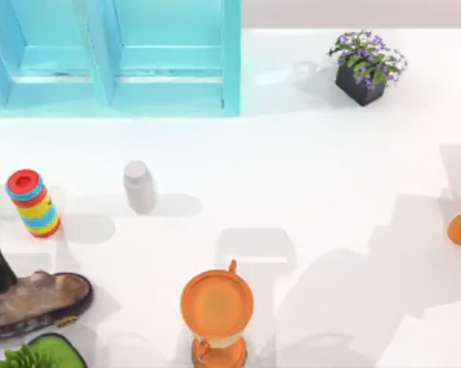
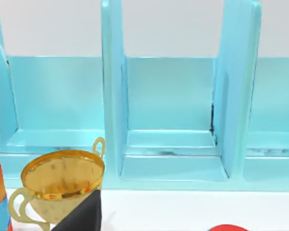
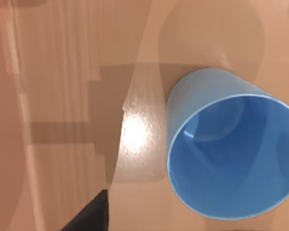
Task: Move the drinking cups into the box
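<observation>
Blue cup: 1 of the 2 drinking cups; in the right wrist view it stands open side toward our camera on a tan surface, close below the right arm.
Box: the light blue divided box sits at the far left of the table; the left wrist view faces its compartments, and none we can see holds a cup.
How it will handle: we judge the blue cup light, rigid and smooth-walled, so likely slippery; its taper favours pinching across the rim, 1 finger inside and 1 outside, or around the upper wall.
Right end effector: a dark finger tip shows beside the cup, not touching; we cannot tell how wide it stands.
Left end effector: a dark tip sits by a gold trophy cup; width unclear.
Writing: no label or brand is readable on anything.
</observation>
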`<state>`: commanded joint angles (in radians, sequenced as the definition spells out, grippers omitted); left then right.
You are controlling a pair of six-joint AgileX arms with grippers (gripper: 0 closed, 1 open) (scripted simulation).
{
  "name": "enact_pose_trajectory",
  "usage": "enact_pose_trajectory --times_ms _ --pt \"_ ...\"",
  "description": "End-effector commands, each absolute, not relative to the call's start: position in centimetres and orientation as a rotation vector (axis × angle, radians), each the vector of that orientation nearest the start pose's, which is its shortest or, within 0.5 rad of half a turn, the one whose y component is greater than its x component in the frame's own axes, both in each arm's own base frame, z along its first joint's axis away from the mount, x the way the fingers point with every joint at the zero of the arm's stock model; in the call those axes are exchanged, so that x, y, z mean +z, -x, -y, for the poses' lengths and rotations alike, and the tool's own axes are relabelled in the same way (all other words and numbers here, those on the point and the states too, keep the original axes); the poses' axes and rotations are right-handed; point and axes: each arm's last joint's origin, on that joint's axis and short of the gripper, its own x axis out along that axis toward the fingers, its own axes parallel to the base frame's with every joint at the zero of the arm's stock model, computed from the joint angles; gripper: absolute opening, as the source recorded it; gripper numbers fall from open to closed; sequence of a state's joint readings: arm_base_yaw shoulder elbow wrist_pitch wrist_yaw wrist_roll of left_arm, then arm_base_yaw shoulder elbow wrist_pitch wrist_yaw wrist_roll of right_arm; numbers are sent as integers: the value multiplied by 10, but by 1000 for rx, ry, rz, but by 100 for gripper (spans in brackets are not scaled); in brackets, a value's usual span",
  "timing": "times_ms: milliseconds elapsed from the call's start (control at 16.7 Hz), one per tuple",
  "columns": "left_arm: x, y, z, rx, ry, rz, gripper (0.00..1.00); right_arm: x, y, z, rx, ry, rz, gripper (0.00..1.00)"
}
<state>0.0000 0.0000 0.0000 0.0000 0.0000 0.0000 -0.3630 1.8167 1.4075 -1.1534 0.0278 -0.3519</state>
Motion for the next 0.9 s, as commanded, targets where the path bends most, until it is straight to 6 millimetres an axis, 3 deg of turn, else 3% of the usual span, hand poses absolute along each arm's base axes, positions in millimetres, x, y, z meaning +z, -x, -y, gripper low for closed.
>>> enact_pose_trajectory --times_ms 240,660,900 --pt "160 -106 1 0 0 0 100 225 -320 120 -33 15 -1567 100" --pt "160 -106 1 0 0 0 100 296 -322 120 -29 19 -1570 100" --pt "160 -106 1 0 0 0 100 315 -319 118 -27 18 -1572 100"
